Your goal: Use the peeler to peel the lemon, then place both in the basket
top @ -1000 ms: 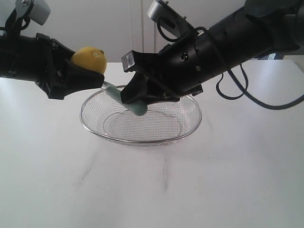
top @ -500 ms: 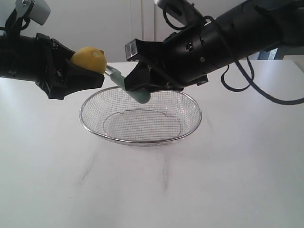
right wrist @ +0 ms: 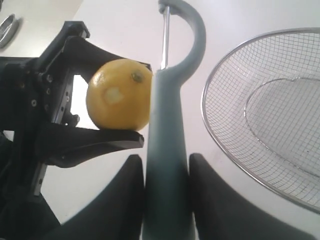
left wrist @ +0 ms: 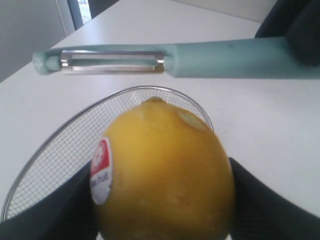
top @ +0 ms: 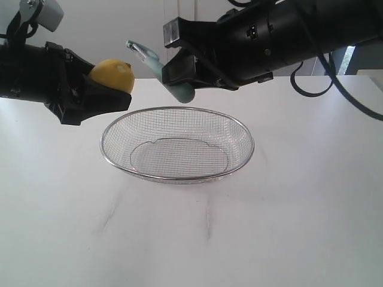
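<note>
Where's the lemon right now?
In the exterior view the lemon is high on the left, held in the left gripper, higher than the basket and just left of the peeler.

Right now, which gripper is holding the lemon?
The left gripper, closed around the lemon. The right gripper grips the teal peeler instead.

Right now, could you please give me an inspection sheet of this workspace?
Surface: white table, faint scuffs.
Job's things: lemon held above table, stickered, small pale nick; peeler held, blade apart from lemon; basket empty, on table.
Clutter: unidentifiable shiny item at table edge.
Grippers: left gripper shut on lemon; right gripper shut on peeler handle.
Cables: black cable loops off right arm.
Surroundings: pale wall behind.
</note>
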### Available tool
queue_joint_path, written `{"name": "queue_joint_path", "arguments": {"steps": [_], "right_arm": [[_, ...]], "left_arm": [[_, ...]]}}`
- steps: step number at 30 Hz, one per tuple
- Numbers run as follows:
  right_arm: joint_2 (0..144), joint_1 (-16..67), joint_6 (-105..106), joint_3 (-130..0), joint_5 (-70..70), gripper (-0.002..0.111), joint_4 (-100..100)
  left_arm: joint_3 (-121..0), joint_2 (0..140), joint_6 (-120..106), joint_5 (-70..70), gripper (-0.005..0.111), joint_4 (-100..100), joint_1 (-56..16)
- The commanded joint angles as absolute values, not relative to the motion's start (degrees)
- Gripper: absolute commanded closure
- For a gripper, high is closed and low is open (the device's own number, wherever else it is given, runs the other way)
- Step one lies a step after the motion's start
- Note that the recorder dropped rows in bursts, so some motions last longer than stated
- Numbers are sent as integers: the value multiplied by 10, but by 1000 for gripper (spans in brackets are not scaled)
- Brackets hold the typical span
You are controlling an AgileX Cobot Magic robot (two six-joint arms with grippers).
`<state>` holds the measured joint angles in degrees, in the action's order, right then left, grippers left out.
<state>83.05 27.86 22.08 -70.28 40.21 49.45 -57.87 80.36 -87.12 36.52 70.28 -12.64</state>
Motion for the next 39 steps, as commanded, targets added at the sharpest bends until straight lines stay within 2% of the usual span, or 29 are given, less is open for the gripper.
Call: {"name": "queue_joint_path", "arguments": {"steps": [1, 25, 39], "right_arm": [[824, 274, 222, -705, 396, 108, 481], [830, 274, 190, -705, 373, 108, 325], [898, 274, 190, -707, 370, 108, 240]], "left_arm": [[-577, 800, -870, 376, 107, 720, -127], [-577, 800, -870, 372, 107, 720, -127], [-577, 800, -870, 372, 107, 720, -127]]}}
